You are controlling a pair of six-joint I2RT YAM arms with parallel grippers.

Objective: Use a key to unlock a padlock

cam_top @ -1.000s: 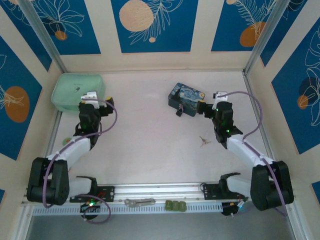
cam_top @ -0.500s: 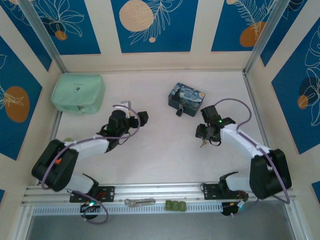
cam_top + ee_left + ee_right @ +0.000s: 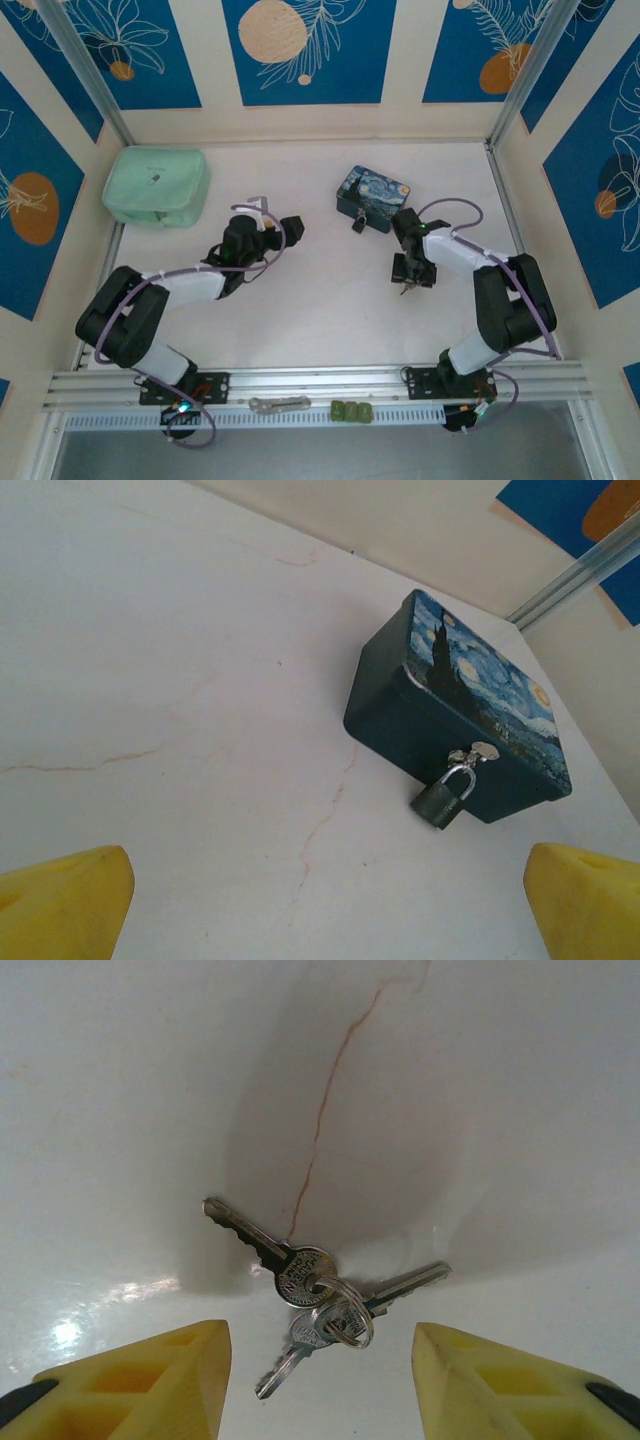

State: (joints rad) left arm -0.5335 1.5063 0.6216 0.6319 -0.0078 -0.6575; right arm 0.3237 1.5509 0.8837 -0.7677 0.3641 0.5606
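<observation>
The right gripper (image 3: pixel 322 1380) is half open. The key (image 3: pixel 305 1285) lies flat on the surface (image 3: pixel 120 1080) between its fingers (image 3: pixel 150 1375), not held. The left gripper (image 3: pixel 325 900) is wide open and empty. The padlock (image 3: pixel 440 803) hangs on the tin's (image 3: pixel 470 700) front.

Lab enclosure with patterned walls (image 3: pixel 300 50)
</observation>
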